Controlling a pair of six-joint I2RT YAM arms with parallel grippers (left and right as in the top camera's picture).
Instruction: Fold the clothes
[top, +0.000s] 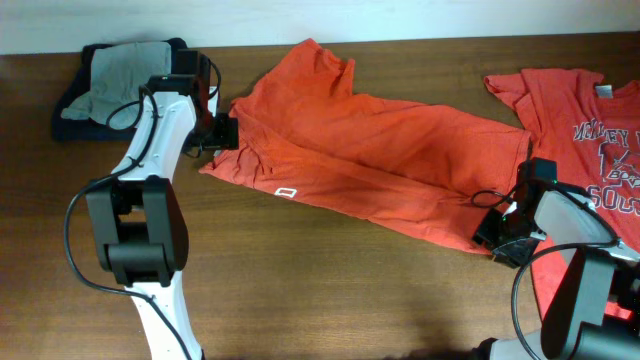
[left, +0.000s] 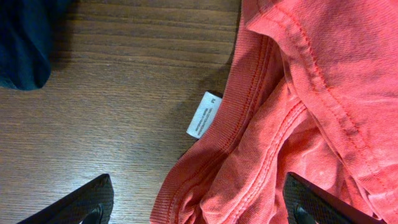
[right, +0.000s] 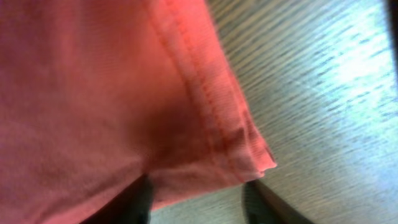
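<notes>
From overhead: shows the orange-red T-shirt (top: 370, 150) lying flat across the middle of the table (top: 330, 290), long axis slanting from the far left down toward the near right. Puts its neck end at the left, below the left gripper (top: 225, 133), and its hem end at the right, by the right gripper (top: 503, 232). Also takes in a second T-shirt (top: 590, 130), print up, at the right edge, and a dark and grey pile (top: 115, 80) in the far left corner.

From the left wrist: shows the collar (left: 233, 124) with its white label (left: 204, 114) on bare wood. Black fingers (left: 81, 205) spread wide to either side of the cloth, released, gripping nothing.

From the right wrist: shows a stitched hem corner (right: 249, 155) lying between two dark fingers (right: 134, 202). Parted, wood visible in the gap, not clamped on the cloth.
</notes>
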